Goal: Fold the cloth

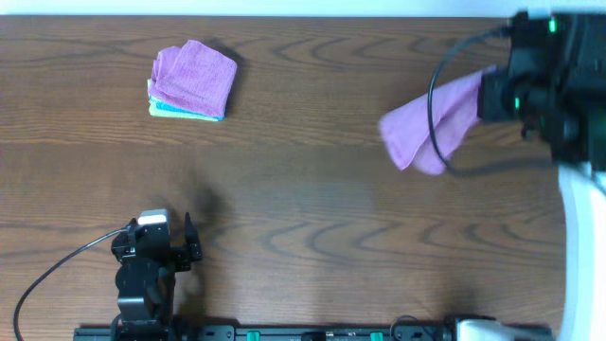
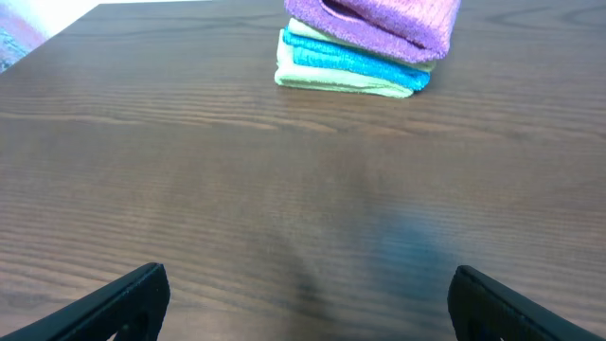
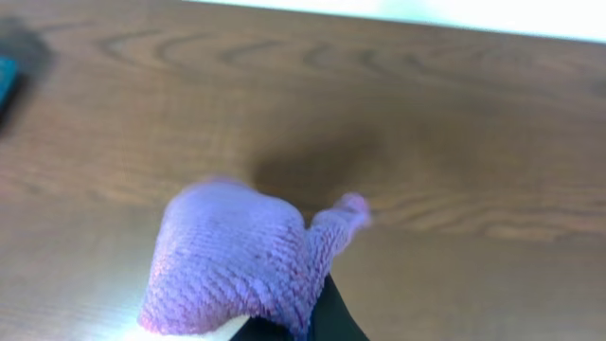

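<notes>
**Overhead view: loose purple cloth pinched at the counter's far right**

Nearest, just beyond the black base rail (image 1: pixel 284 333), at the lower left of the dark brown wood-grain counter (image 1: pixel 303 189): left fingers (image 1: pixel 192 248) on a black arm, spread wide and gripping nothing. Same in the left wrist view, both black tips (image 2: pixel 123 301) well apart at the bottom corners, only bare wood between them.

Farther out on the left side: a stack of folded square terry cloths (image 1: pixel 192 80), purple on top, blue in the middle, pale yellow-green at the bottom, lying flat with edges roughly aligned. Seen ahead of the left fingers in the wrist view (image 2: pixel 365 47), well apart from them, top cut off by the frame.

Across on the right, toward the far edge: the loose purple terry cloth (image 1: pixel 431 128), bunched and unfolded, one end tucked under the black body of the right arm, the rest spilling leftward. Crossed from above by a looping black cable (image 1: pixel 434 99). Well apart from the stack.

In the right wrist view: right fingers (image 3: pixel 322 322) pressed together on an end of that cloth (image 3: pixel 237 265), dark tips barely showing at the bottom edge. Cloth rounded into a lump there, blurred at its edges, a dark shadow (image 3: pixel 317 170) on the wood just beyond. Lifted off the counter.
</notes>
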### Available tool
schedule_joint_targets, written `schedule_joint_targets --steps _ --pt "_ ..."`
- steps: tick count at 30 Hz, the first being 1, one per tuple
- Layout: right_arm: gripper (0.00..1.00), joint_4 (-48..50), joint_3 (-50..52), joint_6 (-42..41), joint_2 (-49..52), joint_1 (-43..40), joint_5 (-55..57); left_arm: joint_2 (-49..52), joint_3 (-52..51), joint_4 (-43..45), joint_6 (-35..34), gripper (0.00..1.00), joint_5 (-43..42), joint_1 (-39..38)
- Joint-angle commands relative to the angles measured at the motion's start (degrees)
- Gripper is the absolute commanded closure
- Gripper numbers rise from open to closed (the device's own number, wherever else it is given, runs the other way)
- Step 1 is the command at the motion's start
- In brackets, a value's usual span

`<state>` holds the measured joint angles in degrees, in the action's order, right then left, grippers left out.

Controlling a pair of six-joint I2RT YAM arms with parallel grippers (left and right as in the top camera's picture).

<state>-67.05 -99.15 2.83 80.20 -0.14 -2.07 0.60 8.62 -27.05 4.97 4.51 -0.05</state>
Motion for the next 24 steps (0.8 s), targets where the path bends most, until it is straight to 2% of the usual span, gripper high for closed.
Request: schedule_joint_targets --steps 1,5,8,16,21,24 --pt "0.99 2.4 10.4 1.2 -9.2 0.1 -4.5 -0.4 -0.9 -0.6 1.0 0.05 0.8 0.0" --pt "0.99 2.6 22.4 0.9 -18.8 1.7 -6.6 -0.4 -0.9 -0.6 1.0 0.05 0.8 0.0" --pt "0.99 -1.4 26.3 -0.8 -23.3 4.4 -6.8 -0.4 -0.9 -0.6 1.0 0.05 0.8 0.0" --pt "0.99 -11.0 25.8 -9.2 -35.2 12.7 -6.8 -0.4 -0.9 -0.6 1.1 0.05 0.8 0.0" --pt "0.99 -13.5 25.7 -10.5 -36.8 13.7 -6.8 -0.4 -0.9 -0.6 1.0 0.05 0.8 0.0" --pt "0.99 -13.1 25.8 -10.4 -35.7 13.7 -1.2 -0.4 -0.9 -0.6 1.0 0.05 0.8 0.0"
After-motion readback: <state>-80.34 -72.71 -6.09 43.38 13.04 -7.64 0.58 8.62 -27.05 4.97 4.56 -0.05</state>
